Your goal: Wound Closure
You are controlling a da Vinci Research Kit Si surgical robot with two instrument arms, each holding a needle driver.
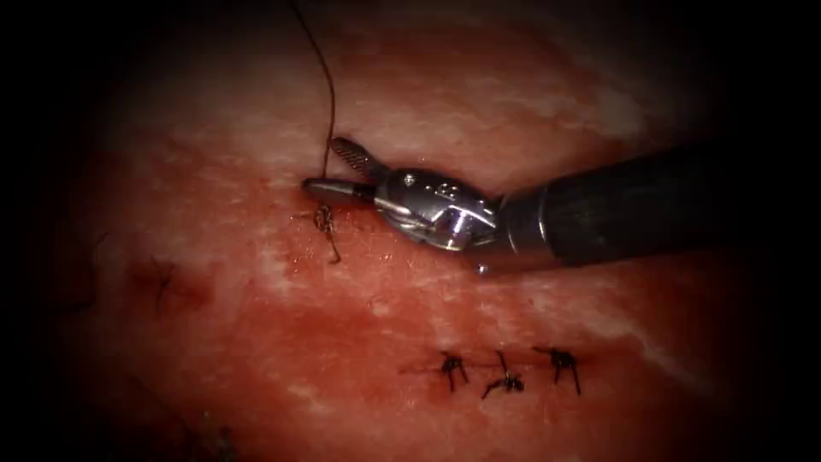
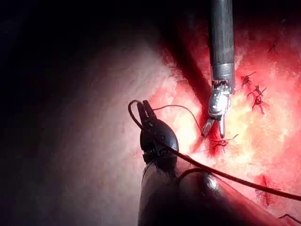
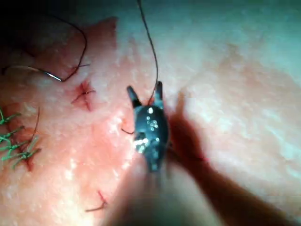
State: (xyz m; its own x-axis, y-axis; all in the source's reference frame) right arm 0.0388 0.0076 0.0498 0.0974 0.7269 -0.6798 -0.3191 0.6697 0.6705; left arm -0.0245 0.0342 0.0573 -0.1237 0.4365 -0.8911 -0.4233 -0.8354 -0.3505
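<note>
Endoscope view: the right tool gapes around the thread, just above a knot (holding nothing).

Left wrist view: the left tool is clenched on thread.

Right wrist view: the needle lies on the tissue, well apart from the spread jaws.

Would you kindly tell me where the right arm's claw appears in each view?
Endoscope view: the right claw is left of centre, open astride the thread, just above a knot.
Left wrist view: the right claw hangs open from its shaft, just above that knot.
Right wrist view: the right claw is open, with the thread between its jaws.
Shared landmark: the thread running to the claw.
</note>
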